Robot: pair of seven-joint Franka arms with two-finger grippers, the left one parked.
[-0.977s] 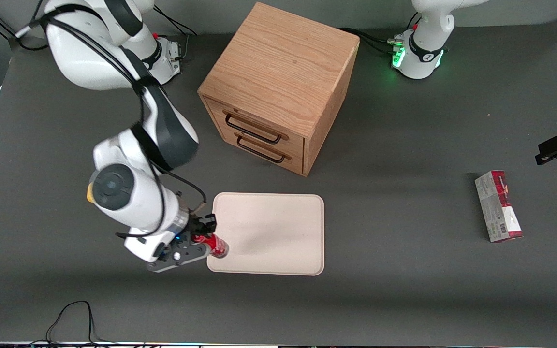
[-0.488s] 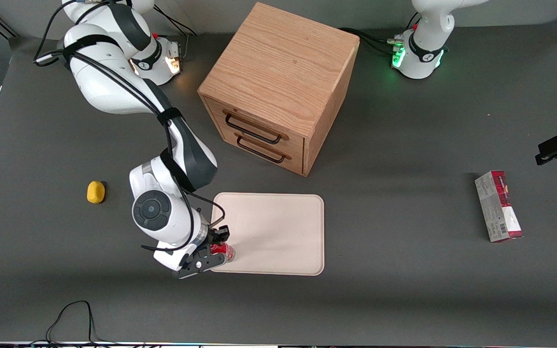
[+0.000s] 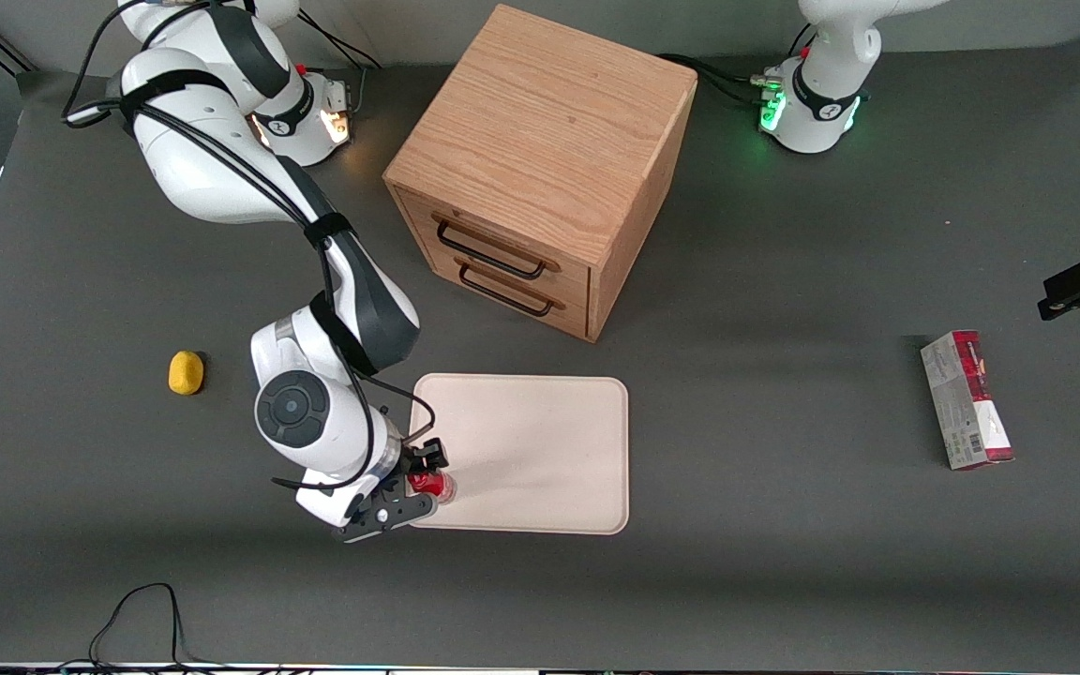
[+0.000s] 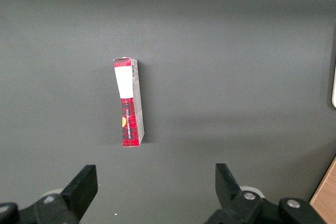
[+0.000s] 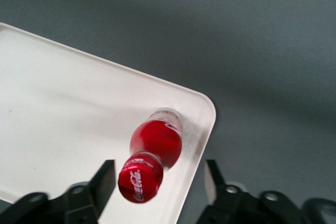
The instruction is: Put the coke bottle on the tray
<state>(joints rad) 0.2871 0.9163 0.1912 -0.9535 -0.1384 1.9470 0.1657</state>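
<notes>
The coke bottle (image 3: 430,484), small with a red cap and red label, stands upright on the cream-white tray (image 3: 540,450), in the tray's corner nearest the front camera at the working arm's end. My right gripper (image 3: 420,482) is around the bottle with its fingers spread and a gap on each side. In the right wrist view the bottle (image 5: 156,142) stands just inside the tray's rim (image 5: 207,106), with the open gripper (image 5: 158,179) over its cap.
A wooden two-drawer cabinet (image 3: 540,169) stands farther from the front camera than the tray. A small yellow lump (image 3: 186,372) lies toward the working arm's end. A red-and-grey carton (image 3: 967,400) lies toward the parked arm's end and shows in the left wrist view (image 4: 129,102).
The gripper lowered the bottle to just inside the tray's corner, then opened its fingers. The bottle now stands free on the tray.
</notes>
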